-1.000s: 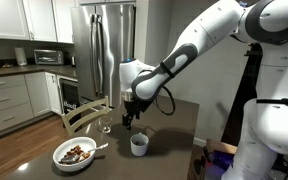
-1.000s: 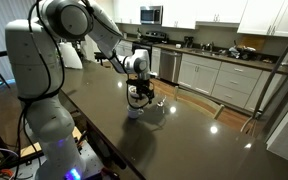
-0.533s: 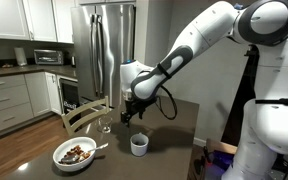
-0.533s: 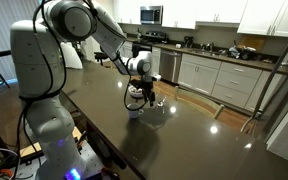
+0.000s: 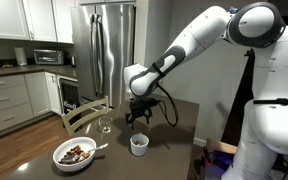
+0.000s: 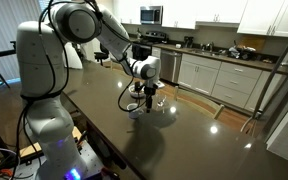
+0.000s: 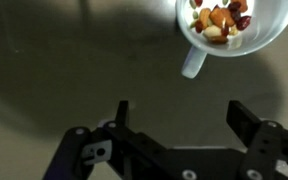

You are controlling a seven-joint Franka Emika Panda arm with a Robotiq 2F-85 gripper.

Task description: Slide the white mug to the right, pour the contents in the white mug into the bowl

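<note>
Shows, in an exterior view, a kitchen with a white robot arm reaching over a dark, glossy desk (image 5: 179,125). Holds the end effector (image 5: 134,120) spread wide and empty just above the white mug (image 5: 139,147), at the mug's 12 o'clock, touching nothing. Likely kept open like this so it can come down around the mug's wall before any push or lift.

In the wrist view, puts the mug at 1 o'clock, beyond the two dark fingers (image 7: 122,118) rather than between them. Upright on the desk, with nuts and dried fruit inside and the handle turned toward 7 o'clock, back at the end effector. Standing upright keeps the contents in until it is tipped.

Sets the bowl (image 5: 72,163) at 8 o'clock from the mug, well apart, near the desk's front edge, with brown pieces already in it. Leaves a small clear glass (image 5: 105,125) near the mug at 10 o'clock, probably worth avoiding on the way to the bowl.

Neither slide nor pour appears done; no grip made yet.
</note>
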